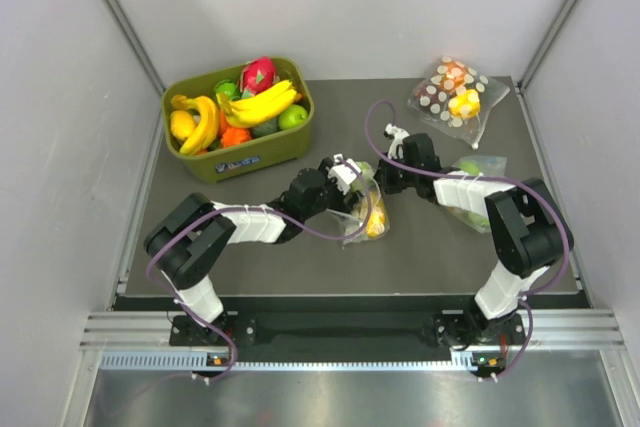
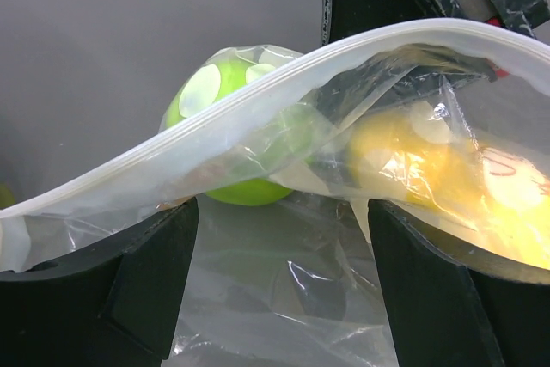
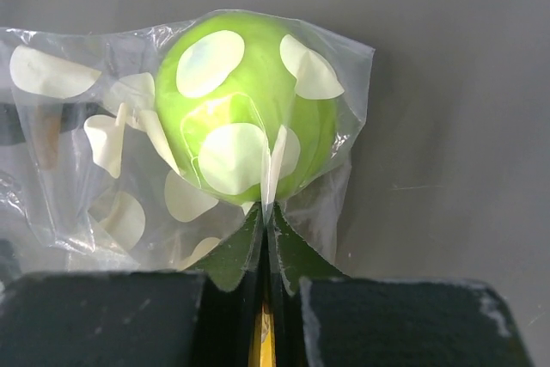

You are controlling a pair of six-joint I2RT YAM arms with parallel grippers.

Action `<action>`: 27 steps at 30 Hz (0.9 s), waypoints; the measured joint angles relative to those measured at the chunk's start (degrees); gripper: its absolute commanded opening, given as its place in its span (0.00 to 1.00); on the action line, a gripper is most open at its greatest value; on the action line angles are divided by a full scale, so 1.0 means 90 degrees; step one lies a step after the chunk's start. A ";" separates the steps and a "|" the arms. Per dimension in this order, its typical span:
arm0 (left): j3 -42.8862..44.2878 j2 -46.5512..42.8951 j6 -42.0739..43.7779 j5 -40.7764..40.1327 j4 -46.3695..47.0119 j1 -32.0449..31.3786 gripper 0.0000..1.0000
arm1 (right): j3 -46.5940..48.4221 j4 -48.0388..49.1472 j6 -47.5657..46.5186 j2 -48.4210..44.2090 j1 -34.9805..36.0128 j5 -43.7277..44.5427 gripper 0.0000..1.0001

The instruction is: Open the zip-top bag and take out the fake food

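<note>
We hold the zip-top bag (image 1: 366,217) in our right gripper (image 3: 268,221), jaws clamped; its zip strip (image 2: 258,83) crosses our left gripper (image 2: 282,212), jaws open.

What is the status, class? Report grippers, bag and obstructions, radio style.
Left gripper open, zip-top bag film between fingers. Right gripper shut on bag film by green apple. Zip looks sealed; apple, yellow fruit inside. Nothing blocking.

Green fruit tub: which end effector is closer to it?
Left. The left end effector sits just right of the tub; the right end effector is farther right, beyond it.
</note>
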 measured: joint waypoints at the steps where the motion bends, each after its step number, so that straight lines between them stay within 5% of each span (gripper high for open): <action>1: 0.0005 0.0000 0.0012 0.0000 0.0002 0.0000 0.85 | 0.0012 -0.0015 -0.0027 0.0000 0.0000 -0.0034 0.00; 9: 0.0194 0.0204 0.0170 0.0063 0.0002 0.0197 0.85 | 0.0036 -0.0143 -0.0153 0.0005 -0.0041 -0.0784 0.00; 12: 0.0287 0.0330 0.0170 0.0151 0.0005 0.0316 0.79 | 0.0036 -0.0155 -0.0192 0.0005 -0.0046 -0.1112 0.00; 13: 0.0299 0.0347 0.0163 0.0192 0.0000 0.0345 0.73 | 0.0036 -0.0160 -0.0197 0.0005 -0.0046 -0.1190 0.00; 14: 0.0313 0.0364 0.0155 0.0260 0.0000 0.0369 0.52 | 0.0036 -0.0168 -0.0202 0.0005 -0.0046 -0.1265 0.00; 19: 0.0386 0.0391 0.0119 0.0639 -0.0005 0.0367 0.11 | 0.0036 -0.0187 -0.0199 0.0005 -0.0109 -0.1503 0.00; 21: 0.0386 0.0389 0.0100 0.0743 -0.0015 0.0376 0.02 | 0.0036 -0.0209 -0.0177 0.0002 -0.0192 -0.1566 0.00; 27: 0.0155 0.0073 -0.0005 0.0911 -0.0226 0.0389 0.00 | -0.0063 -0.0148 0.0136 -0.0117 -0.0741 -0.1715 0.00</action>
